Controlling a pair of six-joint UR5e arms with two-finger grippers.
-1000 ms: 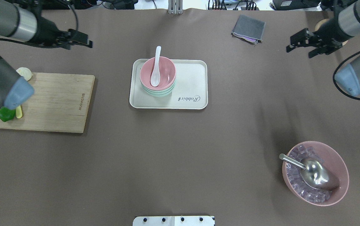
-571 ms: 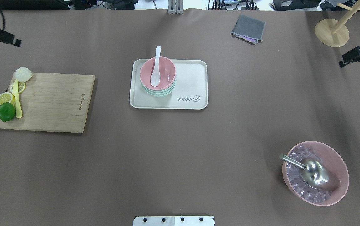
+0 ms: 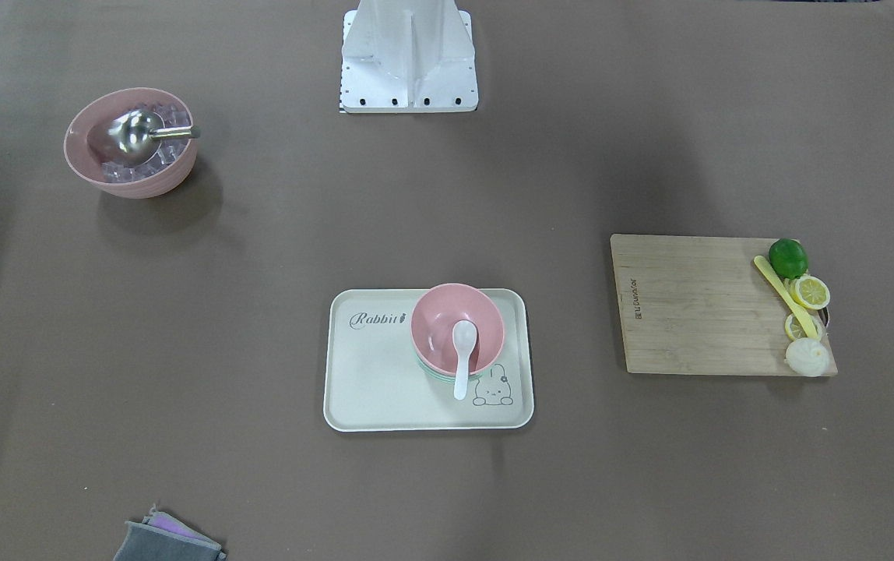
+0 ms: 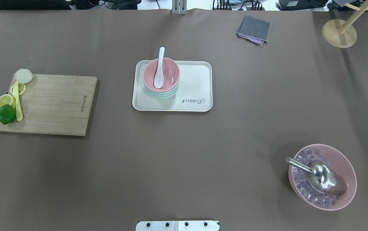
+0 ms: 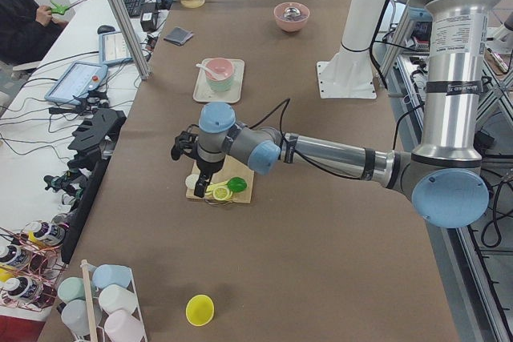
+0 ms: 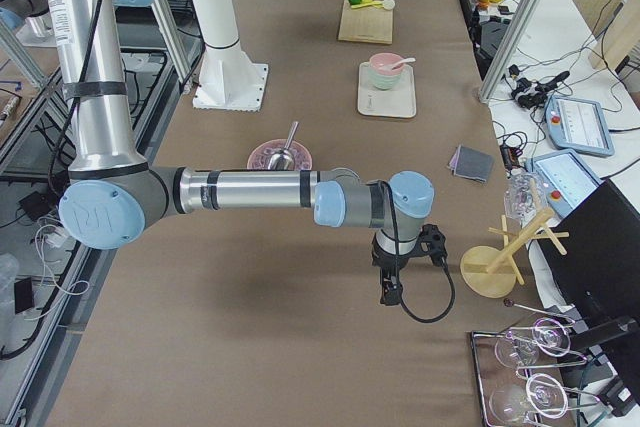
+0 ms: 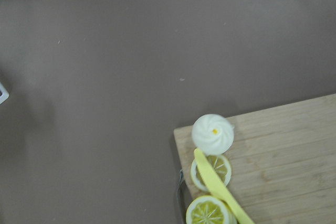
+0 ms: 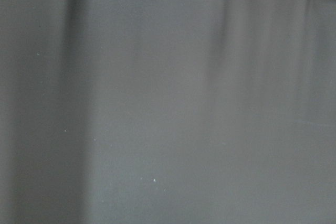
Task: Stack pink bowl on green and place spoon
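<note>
The pink bowl (image 4: pixel 168 75) sits nested on the green bowl (image 4: pixel 161 95) at the left end of a cream tray (image 4: pixel 196 86). A white spoon (image 4: pixel 159 69) lies in the pink bowl with its handle over the far rim. The stack also shows in the front-facing view: the pink bowl (image 3: pixel 435 323), the spoon (image 3: pixel 462 358) and the tray (image 3: pixel 369 374). My left gripper (image 5: pixel 200 186) hangs over the left end of the cutting board. My right gripper (image 6: pixel 385 292) hangs near a wooden stand. Both are far from the tray, and both are open.
A wooden cutting board (image 4: pixel 55 104) holds a lime (image 4: pixel 6 114), lemon slices, a yellow knife and a white bun (image 4: pixel 23 75). A large pink bowl (image 4: pixel 347 166) with ice cubes and a metal scoop stands front right. A grey cloth (image 4: pixel 254 29) and a wooden stand (image 4: pixel 339 33) are at the back.
Both arms have drawn back out of the overhead view, the left off the left edge and the right off the right edge. The bowls, spoon and tray have not moved.
</note>
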